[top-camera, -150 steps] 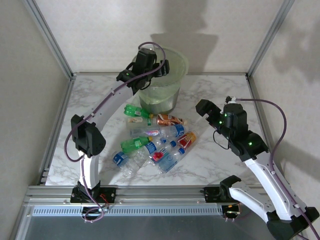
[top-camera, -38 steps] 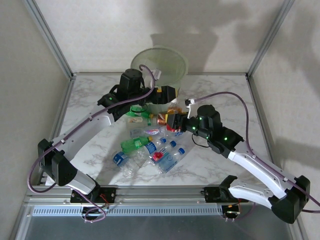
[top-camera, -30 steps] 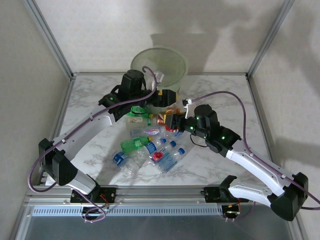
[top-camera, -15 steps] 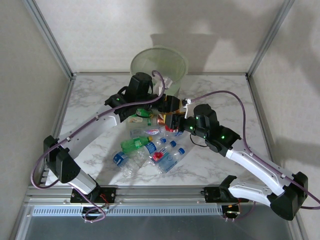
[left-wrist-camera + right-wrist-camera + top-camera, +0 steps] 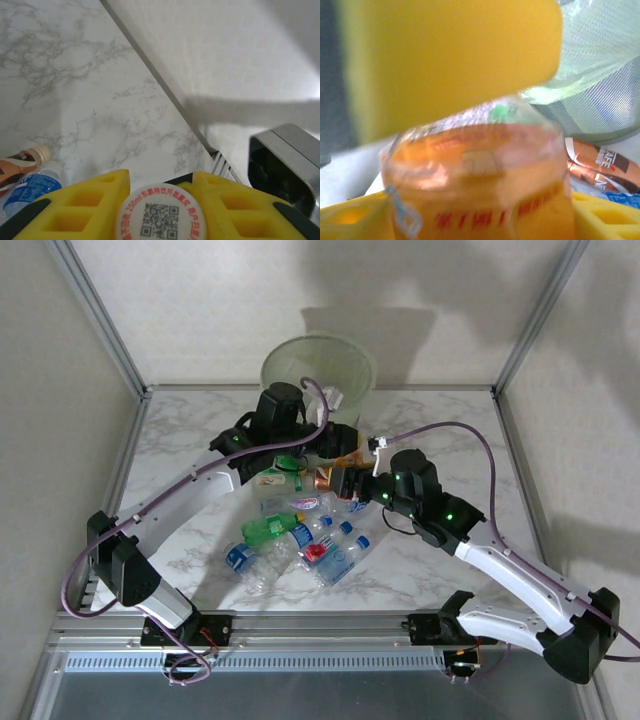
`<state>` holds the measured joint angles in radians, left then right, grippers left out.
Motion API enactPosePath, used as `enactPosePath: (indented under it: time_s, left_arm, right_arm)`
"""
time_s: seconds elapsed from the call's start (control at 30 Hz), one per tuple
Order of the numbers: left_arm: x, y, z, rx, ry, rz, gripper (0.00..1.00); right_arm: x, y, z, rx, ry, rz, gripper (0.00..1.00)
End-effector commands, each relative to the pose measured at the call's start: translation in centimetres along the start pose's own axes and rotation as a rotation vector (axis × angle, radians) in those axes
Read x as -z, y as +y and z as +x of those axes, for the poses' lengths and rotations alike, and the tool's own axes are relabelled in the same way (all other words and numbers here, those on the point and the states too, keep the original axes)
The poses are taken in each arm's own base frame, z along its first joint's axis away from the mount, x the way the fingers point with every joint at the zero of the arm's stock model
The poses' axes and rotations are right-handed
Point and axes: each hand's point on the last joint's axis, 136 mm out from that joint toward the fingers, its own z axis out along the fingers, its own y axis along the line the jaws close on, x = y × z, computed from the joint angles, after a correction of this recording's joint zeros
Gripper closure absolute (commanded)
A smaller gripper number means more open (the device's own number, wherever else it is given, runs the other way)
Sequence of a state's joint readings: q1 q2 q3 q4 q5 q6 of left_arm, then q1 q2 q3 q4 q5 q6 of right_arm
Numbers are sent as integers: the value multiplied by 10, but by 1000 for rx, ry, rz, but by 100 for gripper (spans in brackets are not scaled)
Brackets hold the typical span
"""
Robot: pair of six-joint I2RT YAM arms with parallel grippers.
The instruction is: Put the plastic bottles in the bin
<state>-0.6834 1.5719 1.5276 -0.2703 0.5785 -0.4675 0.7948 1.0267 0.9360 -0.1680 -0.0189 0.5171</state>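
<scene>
Left wrist view, left pincer [image 5: 160, 187] clamping QR-printed cap [image 5: 155, 217], right wrist view, right pincer [image 5: 477, 217] gripping orange bottle [image 5: 480, 165]

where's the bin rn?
Top view: the bin stands at the back centre of the table, just beyond the left tool and the bottle pile.
</scene>
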Motion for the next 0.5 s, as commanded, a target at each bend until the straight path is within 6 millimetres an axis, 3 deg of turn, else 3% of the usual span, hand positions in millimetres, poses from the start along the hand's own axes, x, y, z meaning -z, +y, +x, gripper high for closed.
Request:
enactPosePath:
  time_s: [0.0, 0.13, 0.23, 0.37, 0.47]
  left_arm:
    - [10, -5, -29, 20, -117, -3, 76]
    - [26, -14, -60, 10, -226, -21, 75]
    - [44, -9, -101, 3, -349, -94, 74]
    - [81, 30, -159, 63, -566, -271, 75]
    - [103, 59, -191, 164, -668, -239, 77]
  right_arm:
    - [10, 3, -10, 4, -51, -1, 18]
    - [16, -2, -9, 6, -61, 20, 12]
    - [23, -1, -13, 3, -91, 8, 11]
    - [28, 1, -17, -6, -109, 3, 10]
    - [31, 0, -16, -14, -112, 8, 10]
